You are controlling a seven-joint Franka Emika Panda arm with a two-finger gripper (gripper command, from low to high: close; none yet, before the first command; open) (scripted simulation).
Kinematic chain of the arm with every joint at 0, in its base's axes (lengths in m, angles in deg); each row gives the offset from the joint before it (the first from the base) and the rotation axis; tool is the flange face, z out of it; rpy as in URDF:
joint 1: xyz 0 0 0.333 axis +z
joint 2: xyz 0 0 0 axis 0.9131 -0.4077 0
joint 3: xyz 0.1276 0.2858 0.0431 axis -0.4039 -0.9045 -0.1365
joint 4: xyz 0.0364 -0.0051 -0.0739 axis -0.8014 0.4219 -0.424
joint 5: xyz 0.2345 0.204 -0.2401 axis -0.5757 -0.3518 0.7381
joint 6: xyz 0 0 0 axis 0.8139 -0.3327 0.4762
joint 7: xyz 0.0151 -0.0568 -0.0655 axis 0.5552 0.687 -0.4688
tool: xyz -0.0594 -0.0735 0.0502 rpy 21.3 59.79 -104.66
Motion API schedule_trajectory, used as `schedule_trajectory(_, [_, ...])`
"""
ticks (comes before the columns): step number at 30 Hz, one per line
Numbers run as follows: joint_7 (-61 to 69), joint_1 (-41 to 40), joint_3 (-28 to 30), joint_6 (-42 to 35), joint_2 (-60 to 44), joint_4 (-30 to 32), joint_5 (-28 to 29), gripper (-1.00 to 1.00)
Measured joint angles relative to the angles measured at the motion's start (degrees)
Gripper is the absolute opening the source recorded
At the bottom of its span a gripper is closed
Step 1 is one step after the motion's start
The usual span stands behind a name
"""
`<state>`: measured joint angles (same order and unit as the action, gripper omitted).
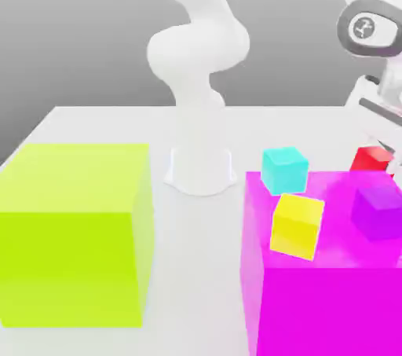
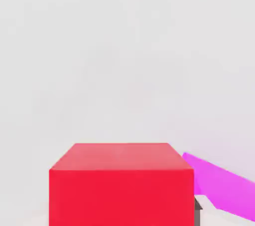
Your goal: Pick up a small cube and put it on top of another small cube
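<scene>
Gripping the small red cube (image 1: 370, 159), the jaws are pinched on it, holding it lifted near the far right corner of the big magenta block (image 1: 330, 284). Cyan (image 1: 284, 169), yellow (image 1: 297, 225) and purple cubes (image 1: 378, 211) nearby are candidate bases, so the hold likely serves stacking.

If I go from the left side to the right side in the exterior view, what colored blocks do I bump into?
Big lime green block → small cyan cube → small yellow cube → small purple cube. The small bright red cube overlaps the purple one's span, and the big magenta block spans under several, so I leave those two out.
</scene>
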<state>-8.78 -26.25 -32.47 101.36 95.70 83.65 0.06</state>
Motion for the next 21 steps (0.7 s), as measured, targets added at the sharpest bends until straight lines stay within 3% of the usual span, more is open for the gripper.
schedule_trajectory(5, [-3.7,-5.8,4.8,-8.2,7.4,-2.2,-0.9,-1.0])
schedule_trajectory(13, [-17.4,-15.3,10.1,-13.1,15.3,-3.9,-3.7,-1.0])
schedule_trajectory(18, [-20.2,-17.3,10.9,-4.6,13.4,1.7,-4.3,-1.0])
schedule_trajectory(19, [-20.2,-17.4,10.9,-3.3,12.9,2.6,-4.3,1.0])
schedule_trajectory(21, [-20.2,-17.4,10.9,-3.3,12.9,2.6,-4.3,1.0])
